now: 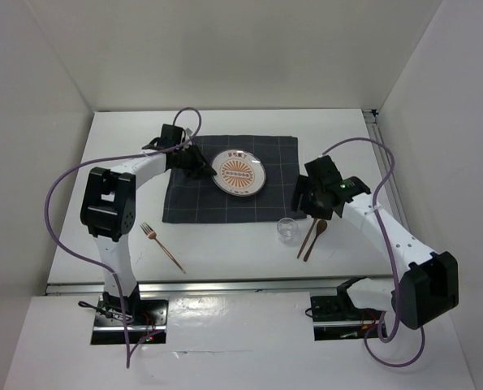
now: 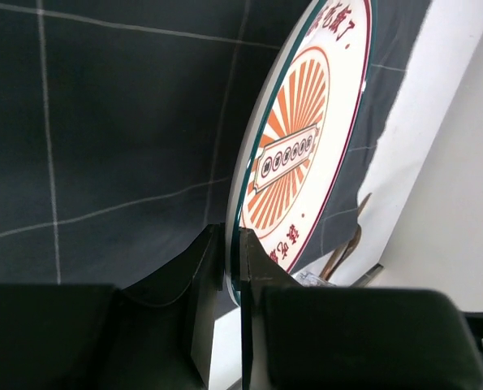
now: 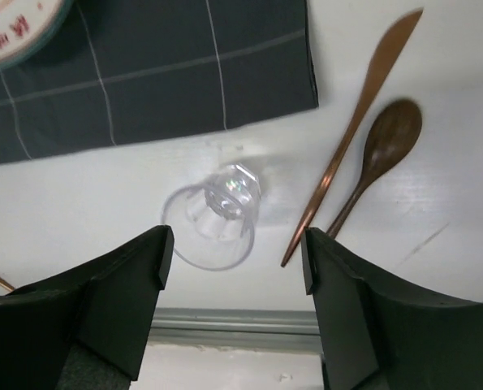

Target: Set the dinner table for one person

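Dinner table (image 1: 225, 252): white tabletop, running from the arm bases at its near edge to the back wall.

A dark grey checked cloth (image 1: 188, 203) is lying at the tabletop's middle, nearer the far edge. A plate (image 1: 239, 172) with an orange sunburst is sitting at about the cloth's middle.

The left gripper (image 2: 231, 244) is pinching the plate's left rim, one finger on each face of the edge.

The right gripper (image 3: 235, 244) is hovering with jaws spread wide over a clear glass (image 3: 217, 215), gripping nothing. The glass is standing on bare tabletop just off the cloth's near right corner.

A copper-coloured metal knife (image 3: 355, 122) and a wooden spoon (image 3: 383, 150) are lying side by side just right of the glass.

A fork (image 1: 161, 246) is lying towards the near left corner, apart from the cloth.
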### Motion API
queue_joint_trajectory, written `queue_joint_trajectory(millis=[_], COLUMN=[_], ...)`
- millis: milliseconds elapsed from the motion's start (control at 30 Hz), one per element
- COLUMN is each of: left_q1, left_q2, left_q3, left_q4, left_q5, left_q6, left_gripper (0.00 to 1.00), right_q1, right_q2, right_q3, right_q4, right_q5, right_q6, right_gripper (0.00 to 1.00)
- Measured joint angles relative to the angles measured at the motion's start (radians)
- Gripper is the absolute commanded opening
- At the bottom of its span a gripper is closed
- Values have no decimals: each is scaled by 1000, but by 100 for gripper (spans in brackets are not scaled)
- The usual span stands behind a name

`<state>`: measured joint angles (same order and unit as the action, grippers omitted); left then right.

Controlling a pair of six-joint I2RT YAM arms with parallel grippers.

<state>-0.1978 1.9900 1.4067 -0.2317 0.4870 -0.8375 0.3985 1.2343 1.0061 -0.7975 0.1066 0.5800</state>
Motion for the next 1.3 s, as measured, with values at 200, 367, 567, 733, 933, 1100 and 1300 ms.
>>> queue_joint_trajectory(millis=[200,367,567,733,933,1100,1300], left_q1=[0,-14,-35,-46,-48,-54,-56], left_q2=[50,53,53,21,-174,-392,-524], left_q3=[-1,3,34,60,62,67,-5], left_q4=[-37,-110,-203,-323,-436,-486,-542], left_q5=[-26,-77,-133,-254,-380,-484,-584], left_q6=[31,78,132,161,160,157,149], left_gripper=[43,59,70,70,69,68,68], right_q1=[0,7,14,21,31,33,0], right_q2=[-46,-14,16,31,44,47,222], right_q3=[-113,-135,-189,-223,-210,-48,299], right_q4=[2,25,64,105,103,55,59], right_q5=[-65,-90,-105,-99,-47,29,111], right_q6=[35,55,68,77,89,55,-31], right_gripper=[73,68,60,38,0,0,0])
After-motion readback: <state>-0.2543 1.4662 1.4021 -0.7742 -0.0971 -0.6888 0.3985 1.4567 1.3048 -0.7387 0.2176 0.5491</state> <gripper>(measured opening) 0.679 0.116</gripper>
